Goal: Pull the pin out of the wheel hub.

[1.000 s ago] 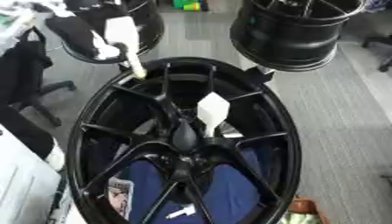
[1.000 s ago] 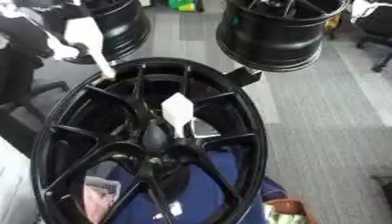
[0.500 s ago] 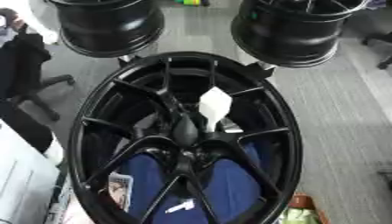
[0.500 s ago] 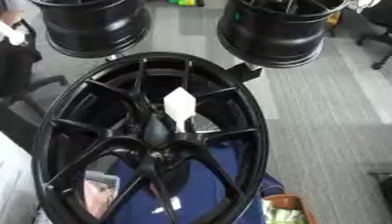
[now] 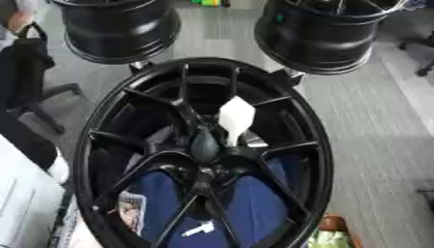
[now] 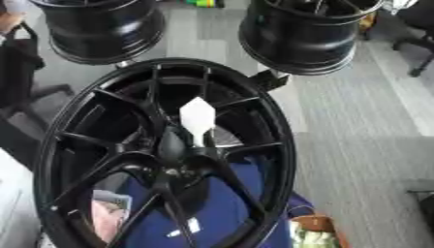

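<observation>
A large black wheel hub (image 5: 315, 145) with several spokes stands tilted toward me and fills the middle of both views. A white pin (image 5: 236, 119) with a flat, diamond-shaped head sticks up from a spoke just right of the hub's centre boss (image 5: 204, 145). Its thin stem runs down behind the spokes, and the lower end is hidden. Neither of my hands shows in either view, and nothing touches the pin.
Two more black wheels (image 5: 118, 29) (image 5: 331, 34) stand behind the hub at the upper left and upper right. Blue cloth (image 5: 254, 203) shows through the lower spokes. A black office chair (image 5: 25, 63) is at the left, grey floor at the right, a bag (image 5: 332, 232) at the bottom right.
A second white pin-shaped piece at the rim's upper left, with a black and white arm beside it, has moved off to the left and out of view. The pin by the centre stays in place.
</observation>
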Robot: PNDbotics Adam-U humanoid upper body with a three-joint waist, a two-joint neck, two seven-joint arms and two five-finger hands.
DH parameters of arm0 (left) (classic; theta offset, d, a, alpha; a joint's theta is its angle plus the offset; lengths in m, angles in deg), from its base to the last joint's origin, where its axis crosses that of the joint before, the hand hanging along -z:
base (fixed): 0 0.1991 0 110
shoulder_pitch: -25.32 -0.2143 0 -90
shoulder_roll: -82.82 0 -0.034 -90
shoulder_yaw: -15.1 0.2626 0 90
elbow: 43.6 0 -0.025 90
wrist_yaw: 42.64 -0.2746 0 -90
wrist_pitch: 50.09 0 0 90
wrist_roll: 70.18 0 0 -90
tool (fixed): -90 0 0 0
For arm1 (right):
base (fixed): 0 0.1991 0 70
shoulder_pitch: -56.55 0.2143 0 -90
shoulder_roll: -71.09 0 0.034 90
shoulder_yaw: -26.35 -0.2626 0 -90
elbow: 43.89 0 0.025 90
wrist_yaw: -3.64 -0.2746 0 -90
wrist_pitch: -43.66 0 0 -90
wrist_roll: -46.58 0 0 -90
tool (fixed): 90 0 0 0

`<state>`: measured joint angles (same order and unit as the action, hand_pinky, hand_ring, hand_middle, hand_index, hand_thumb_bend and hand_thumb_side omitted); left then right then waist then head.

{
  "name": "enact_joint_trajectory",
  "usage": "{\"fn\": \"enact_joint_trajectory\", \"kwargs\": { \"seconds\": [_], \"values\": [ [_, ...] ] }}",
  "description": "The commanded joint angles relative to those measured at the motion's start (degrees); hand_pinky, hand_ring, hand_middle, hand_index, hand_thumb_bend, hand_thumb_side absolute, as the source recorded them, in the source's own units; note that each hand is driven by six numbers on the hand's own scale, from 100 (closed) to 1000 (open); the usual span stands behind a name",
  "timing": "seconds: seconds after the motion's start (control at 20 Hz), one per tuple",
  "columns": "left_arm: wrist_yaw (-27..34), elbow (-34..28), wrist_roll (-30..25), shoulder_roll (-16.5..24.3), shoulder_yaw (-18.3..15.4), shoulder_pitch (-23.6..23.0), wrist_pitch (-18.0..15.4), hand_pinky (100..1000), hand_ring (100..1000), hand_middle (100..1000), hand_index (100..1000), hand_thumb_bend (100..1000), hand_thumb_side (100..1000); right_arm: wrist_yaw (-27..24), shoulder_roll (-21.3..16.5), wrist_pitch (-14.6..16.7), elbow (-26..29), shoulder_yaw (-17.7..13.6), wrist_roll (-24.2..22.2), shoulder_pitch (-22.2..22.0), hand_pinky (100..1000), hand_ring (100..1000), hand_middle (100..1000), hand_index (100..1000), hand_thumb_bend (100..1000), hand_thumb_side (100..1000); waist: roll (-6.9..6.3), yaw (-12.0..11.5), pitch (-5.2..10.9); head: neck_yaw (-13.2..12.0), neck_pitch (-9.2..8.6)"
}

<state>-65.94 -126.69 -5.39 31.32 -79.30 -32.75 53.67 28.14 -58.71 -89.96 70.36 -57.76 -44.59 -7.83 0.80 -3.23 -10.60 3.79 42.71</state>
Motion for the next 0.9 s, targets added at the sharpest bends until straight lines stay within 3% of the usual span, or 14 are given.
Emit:
{"fn": "enact_joint_trajectory", "kwargs": {
  "seconds": [0.05,0.15,0.25,0.3,0.4,0.45,0.7,0.9],
  "values": [
    [-0.69,1.34,1.08,1.92,-2.1,0.03,-1.1,564,541,464,552,100,100,-0.4,-2.11,0.03,0.34,-1.17,0.39,0.45,890,845,807,872,100,223,-0.04,-0.08,1.0,0.32,-0.75],
    [-0.52,1.83,0.86,1.5,-2.09,-0.35,-2.25,590,569,494,594,100,100,-0.44,-2.04,0.05,0.34,-1.17,0.41,0.49,890,845,807,872,100,222,0.08,-0.08,1.0,0.43,-0.9],
    [-0.1,2.0,0.0,1.17,-1.93,-0.52,-4.07,666,664,592,714,210,100,-0.47,-2.03,0.05,0.34,-1.17,0.37,0.51,890,844,807,872,100,220,0.17,-0.11,1.01,0.36,-0.96],
    [0.09,1.85,-0.5,1.07,-1.85,-0.55,-5.41,715,741,695,817,351,338,-0.46,-2.01,0.03,0.34,-1.19,0.36,0.52,890,844,807,872,100,222,0.2,-0.13,1.0,0.32,-0.98],
    [0.17,1.66,-1.02,0.91,-1.97,-0.62,-8.09,770,800,772,886,495,553,-0.49,-1.93,-0.06,0.34,-1.17,0.38,0.44,890,844,806,872,100,231,0.22,-0.21,0.97,0.29,-1.0],
    [0.09,1.75,-1.14,0.86,-2.07,-0.62,-9.07,780,812,788,900,528,606,-0.52,-1.9,-0.1,0.34,-1.14,0.38,0.39,890,844,806,872,100,235,0.22,-0.24,0.96,0.31,-1.01],
    [-0.85,2.61,0.54,0.7,-2.88,-0.23,-10.22,769,805,779,896,524,627,-0.66,-1.86,-0.13,0.34,-1.13,0.57,0.4,890,844,806,872,100,234,0.21,-0.24,0.99,0.42,-0.79],
    [-0.63,2.5,3.57,0.32,-3.24,0.34,-9.29,728,761,729,851,447,602,-0.71,-1.83,-0.08,0.34,-1.11,0.6,0.41,890,844,806,872,100,232,0.22,-0.2,1.05,0.42,-0.74]
  ]
}}
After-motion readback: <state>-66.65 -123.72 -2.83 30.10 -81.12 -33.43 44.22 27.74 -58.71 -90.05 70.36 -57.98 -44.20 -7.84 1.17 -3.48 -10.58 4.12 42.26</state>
